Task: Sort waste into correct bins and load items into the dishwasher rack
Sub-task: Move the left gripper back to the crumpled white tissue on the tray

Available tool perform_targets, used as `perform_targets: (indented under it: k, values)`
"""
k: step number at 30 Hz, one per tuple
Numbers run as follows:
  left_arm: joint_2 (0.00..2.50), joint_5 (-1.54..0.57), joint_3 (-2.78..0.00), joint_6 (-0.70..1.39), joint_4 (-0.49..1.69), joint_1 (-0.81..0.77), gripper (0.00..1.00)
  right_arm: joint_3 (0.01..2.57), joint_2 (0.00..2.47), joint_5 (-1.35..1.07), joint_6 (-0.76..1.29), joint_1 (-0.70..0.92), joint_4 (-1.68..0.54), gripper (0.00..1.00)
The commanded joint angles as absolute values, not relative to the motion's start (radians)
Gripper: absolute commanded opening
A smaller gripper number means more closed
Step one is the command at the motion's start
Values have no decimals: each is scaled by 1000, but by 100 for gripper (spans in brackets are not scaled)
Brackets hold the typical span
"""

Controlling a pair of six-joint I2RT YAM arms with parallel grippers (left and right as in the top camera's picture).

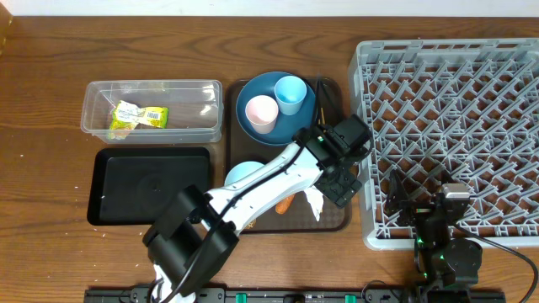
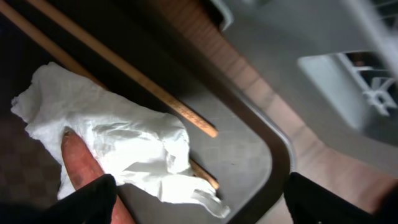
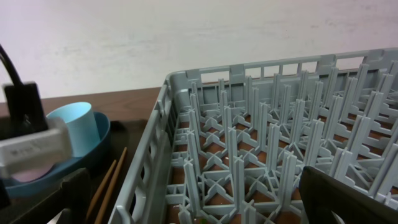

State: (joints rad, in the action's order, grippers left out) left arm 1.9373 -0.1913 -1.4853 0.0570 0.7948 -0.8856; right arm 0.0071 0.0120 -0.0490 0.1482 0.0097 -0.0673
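Clear tub [image 1: 189,119] holding wrapper [image 1: 139,116], blue plate [image 1: 259,84] carrying pink cup [image 1: 261,112], light-blue cup [image 1: 290,93]

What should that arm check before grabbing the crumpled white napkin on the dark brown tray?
1. The left gripper is open: ok, its fingers are spread wide.
2. The crumpled white paper napkin is under it: ok, part lies between the fingers.
3. The napkin lies free: not ok, it touches the orange carrot and covers a thin wooden chopstick.
4. The clear plastic rectangular tub has room: ok, it holds only the yellow-green snack wrapper.
5. The right gripper is out of the way: ok, over the light-grey plastic rack.
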Motion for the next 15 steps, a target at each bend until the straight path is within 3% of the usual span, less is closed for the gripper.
perform_targets:
  k: [1, 5, 15]
  values:
    - [1982, -155, -1494, 65, 794, -880, 77, 5, 7, -49, 141, 7, -71, 99]
    - [1996, -147, -1494, 65, 794, -880, 62, 6, 7, -49, 141, 7, -71, 99]
    - [2001, -93, -1494, 91, 788, -880, 60, 5, 7, -49, 141, 7, -71, 99]
